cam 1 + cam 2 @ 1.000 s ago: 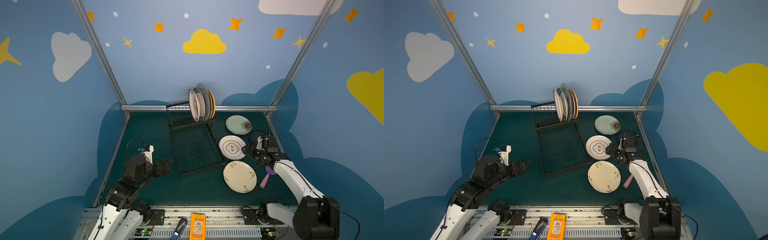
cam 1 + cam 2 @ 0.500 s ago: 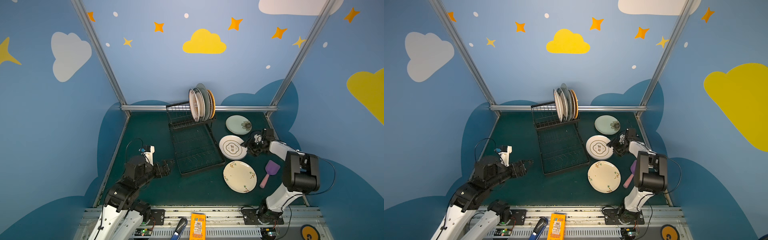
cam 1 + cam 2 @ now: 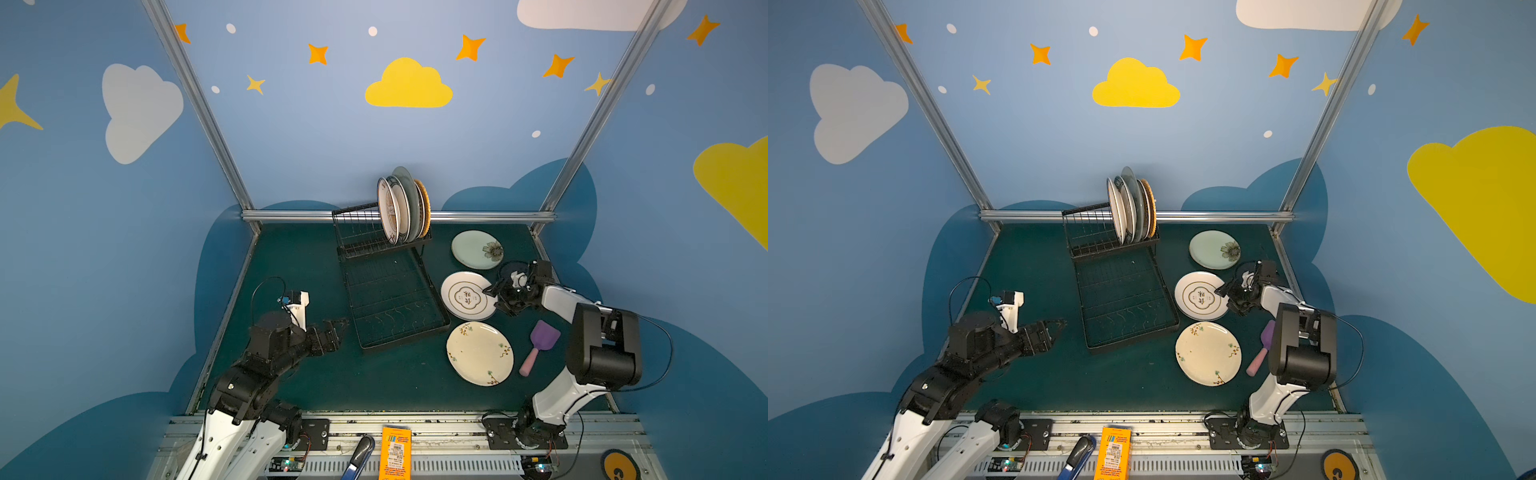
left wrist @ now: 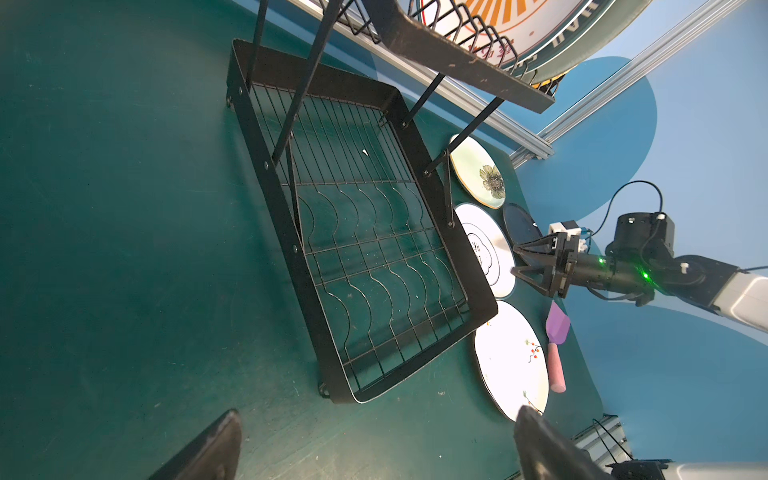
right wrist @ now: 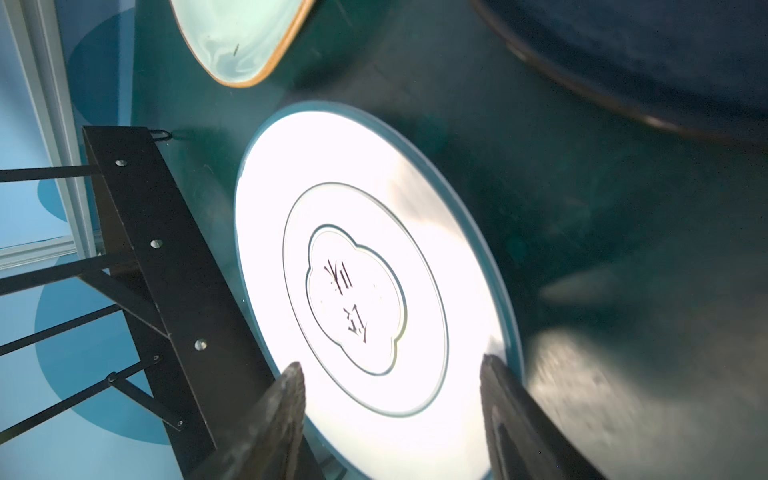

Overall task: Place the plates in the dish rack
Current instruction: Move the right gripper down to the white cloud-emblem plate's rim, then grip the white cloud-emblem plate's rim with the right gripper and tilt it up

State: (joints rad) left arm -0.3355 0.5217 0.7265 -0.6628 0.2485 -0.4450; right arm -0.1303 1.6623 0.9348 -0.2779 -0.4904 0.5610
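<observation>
– Right wrist view shows the white plate [image 5: 374, 270] most clearly. Where does it lie?
– Flat on the green mat [image 3: 291, 257], just beside the right long side of the rack [image 3: 395, 291], between the green plate [image 3: 477, 249] and the cream plate [image 3: 480, 353].
– And the right gripper [image 3: 491, 298]?
– It is low at the right rim of this plate, jaws apart, with nothing clamped between them. Whether the tips touch the plate, I cannot tell.
– Are there other plates?
– Five plates [image 3: 401, 210] stand upright in the raised part of the rack. A dark plate [image 4: 519, 222] lies near the white one, partly hidden by the right gripper. A purple spatula [image 3: 540, 345] lies right of the cream plate.
– The left gripper [image 3: 340, 326]?
– Wide open and empty, above the mat near the front left corner of the rack, apart from it.
</observation>
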